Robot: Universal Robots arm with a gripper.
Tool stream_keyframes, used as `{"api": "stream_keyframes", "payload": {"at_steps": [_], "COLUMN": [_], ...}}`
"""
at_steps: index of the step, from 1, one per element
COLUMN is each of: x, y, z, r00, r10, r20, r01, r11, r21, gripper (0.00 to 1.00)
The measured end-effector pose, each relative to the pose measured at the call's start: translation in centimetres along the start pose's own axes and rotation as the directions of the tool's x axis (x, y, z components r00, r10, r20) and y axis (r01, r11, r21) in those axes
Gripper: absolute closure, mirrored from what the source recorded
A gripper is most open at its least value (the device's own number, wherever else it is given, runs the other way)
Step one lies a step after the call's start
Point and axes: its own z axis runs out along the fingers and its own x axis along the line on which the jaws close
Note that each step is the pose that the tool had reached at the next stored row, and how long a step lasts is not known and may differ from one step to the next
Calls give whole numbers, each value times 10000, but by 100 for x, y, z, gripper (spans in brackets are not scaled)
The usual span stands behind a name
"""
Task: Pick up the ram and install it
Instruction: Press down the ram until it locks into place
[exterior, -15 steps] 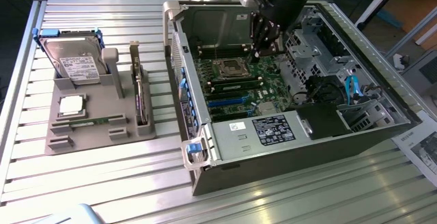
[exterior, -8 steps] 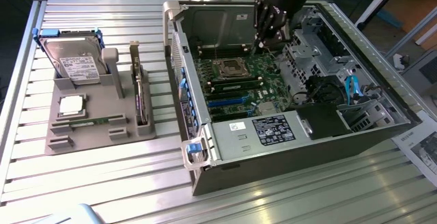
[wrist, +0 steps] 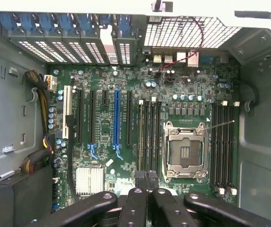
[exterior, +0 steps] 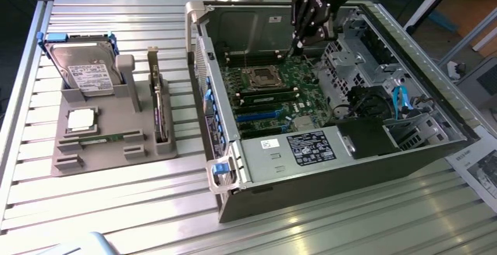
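The ram (exterior: 99,140), a narrow green stick, sits on edge in the rear of the two ram slots of the grey holder (exterior: 116,156) on the exterior view's left, far from my gripper. My gripper (exterior: 300,46) hangs inside the open computer case (exterior: 326,167), above the motherboard (exterior: 299,106) just beyond the processor socket (exterior: 259,75). In the wrist view the black fingertips (wrist: 146,178) are pressed together with nothing between them, over the long memory slots (wrist: 149,137) beside the processor socket (wrist: 186,151).
The holder also carries a hard drive (exterior: 85,68), a silver processor chip (exterior: 81,120) and an upright expansion card (exterior: 160,115). Case walls, a drive cage (exterior: 365,63) and cables (exterior: 400,101) surround the board. A second bank of memory slots (wrist: 222,146) lies past the socket.
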Motion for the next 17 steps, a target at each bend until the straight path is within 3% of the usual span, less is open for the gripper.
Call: {"api": "stream_keyframes", "payload": {"at_steps": [12,15,17], "x": [0,0,0], "y": [0,0,0], "z": [0,0,0], "r00": [10000,9977,9885], "r10": [11,684,1510], "r20": [0,35,79], "r01": [-11,-684,-1510], "r11": [10000,9977,9885], "r21": [0,7,13], "gripper": [90,90,90]}}
